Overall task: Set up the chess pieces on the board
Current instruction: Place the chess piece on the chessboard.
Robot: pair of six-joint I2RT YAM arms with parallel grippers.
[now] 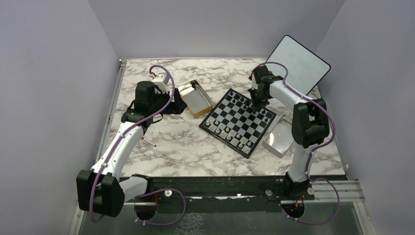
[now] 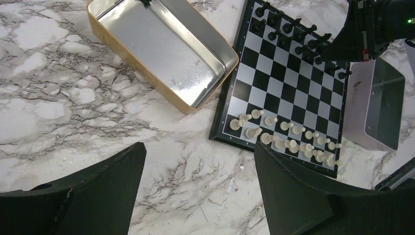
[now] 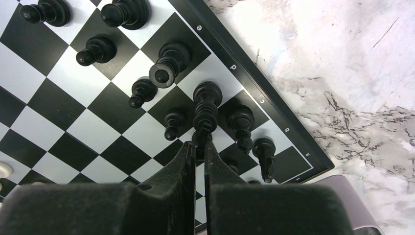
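Note:
The board lies tilted mid-table; it also shows in the left wrist view and the right wrist view. Black chess pieces stand along its far edge, pale pieces along its near edge. My right gripper is over the black rows, its jaws shut on the top of a tall black piece that stands on a back-row square among other black pieces. My left gripper hangs open and empty over bare marble, left of the board's near-left corner.
An open gold tin lies touching the board's left side, a small black thing in its far end. A pale lid lies off the board's right edge. A whiteboard leans at the back right. White walls enclose the table.

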